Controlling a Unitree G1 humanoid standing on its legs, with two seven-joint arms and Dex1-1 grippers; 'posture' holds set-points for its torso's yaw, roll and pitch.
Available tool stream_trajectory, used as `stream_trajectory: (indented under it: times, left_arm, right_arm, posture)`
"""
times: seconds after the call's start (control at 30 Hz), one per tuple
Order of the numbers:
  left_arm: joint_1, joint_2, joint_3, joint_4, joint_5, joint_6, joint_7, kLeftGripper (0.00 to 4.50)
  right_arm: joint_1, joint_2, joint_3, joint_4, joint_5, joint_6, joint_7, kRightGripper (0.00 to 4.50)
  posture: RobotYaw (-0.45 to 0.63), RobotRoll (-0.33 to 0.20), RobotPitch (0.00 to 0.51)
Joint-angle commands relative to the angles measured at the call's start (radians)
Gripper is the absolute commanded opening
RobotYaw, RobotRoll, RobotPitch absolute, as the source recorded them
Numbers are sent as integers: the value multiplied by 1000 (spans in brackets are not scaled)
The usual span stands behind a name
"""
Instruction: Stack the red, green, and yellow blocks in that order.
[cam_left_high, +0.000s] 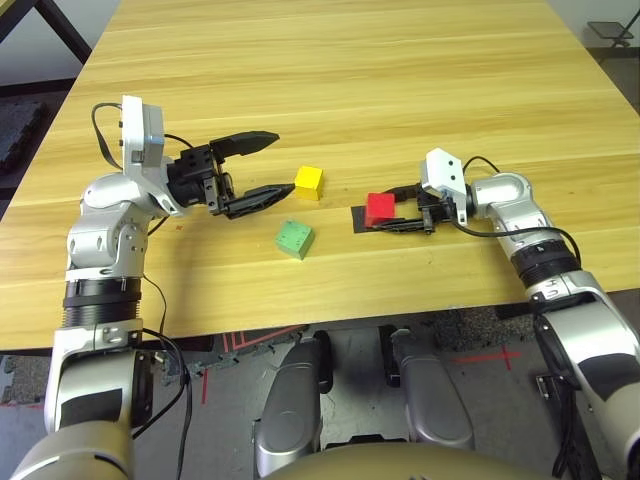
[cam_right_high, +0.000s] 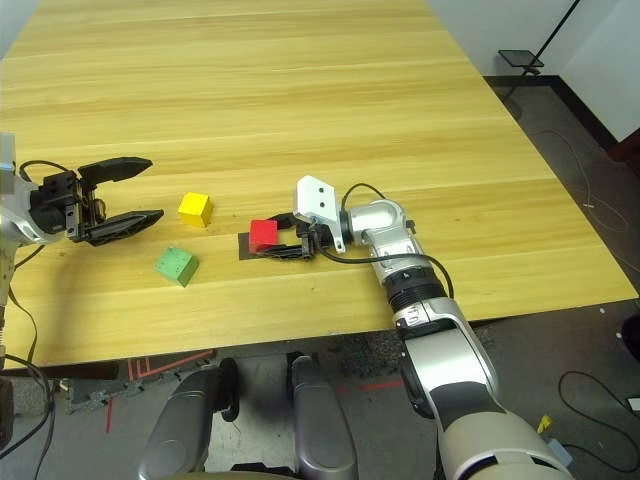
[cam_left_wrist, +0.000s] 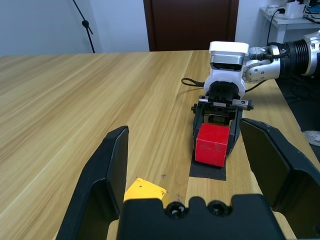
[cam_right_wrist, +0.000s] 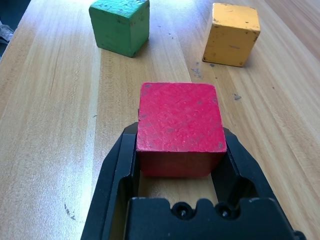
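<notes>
No stack exists yet: all three cubes sit apart on the pale wooden table (cam_left_high: 330, 80), so the task is at its first step, by my reading the placing of the base block.

The right gripper (cam_left_high: 398, 211) is clamped on the small matte bright red cube (cam_left_high: 380, 208), its two black fingers pressed against opposite side faces. The cube sits over the flat thin black square patch (cam_left_wrist: 207, 171); whether it rests on it or hangs just above, I cannot tell. The left gripper (cam_left_high: 262, 167) stands with its fingers spread wide and holds nothing, pointing toward the middle of the table.

Taking the red cube as the clock's centre in the head camera view, the small matte bright yellow cube (cam_left_high: 309, 182) lies at about ten o'clock, near, and the small matte mid green cube (cam_left_high: 294, 239) at about eight o'clock, a little farther off. The yellow cube is just beside the left gripper's fingertips, not touching them.

Left to do, judging from this: release the red, set green on it, then yellow on top.

The cubes look equal in size, with worn paint; scuffs and small dark specks show on the red and yellow faces.
</notes>
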Motion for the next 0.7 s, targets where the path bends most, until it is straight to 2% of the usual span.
stream_trajectory:
  times: [0.03, 0.2, 0.43, 0.47, 0.7]
  left_arm:
    - [5, -2, -4, -3, -4, -5, 3, 4500]
    - [2, -1, -4, 2, -3, -6, 6, 4500]
    - [-2, -2, -3, 3, -6, -1, 11, 4500]
    - [-3, -2, -4, 3, -7, 0, 12, 4500]
    - [-12, 2, -7, 7, -8, 9, 8, 4500]
  right_arm:
    - [11, 9, 14, 23, -16, -17, 1, 2049]
    - [15, 16, 15, 32, -26, -29, 1, 2049]
    - [13, 19, 10, 43, -32, -45, -14, 4323]
    - [12, 19, 9, 44, -32, -46, -16, 4466]
    - [15, -10, 0, 15, -18, -59, 5, 4466]
  posture:
    - [344, 14, 223]
    - [346, 14, 225]
    - [342, 17, 230]
    - [338, 20, 233]
    - [335, 25, 235]
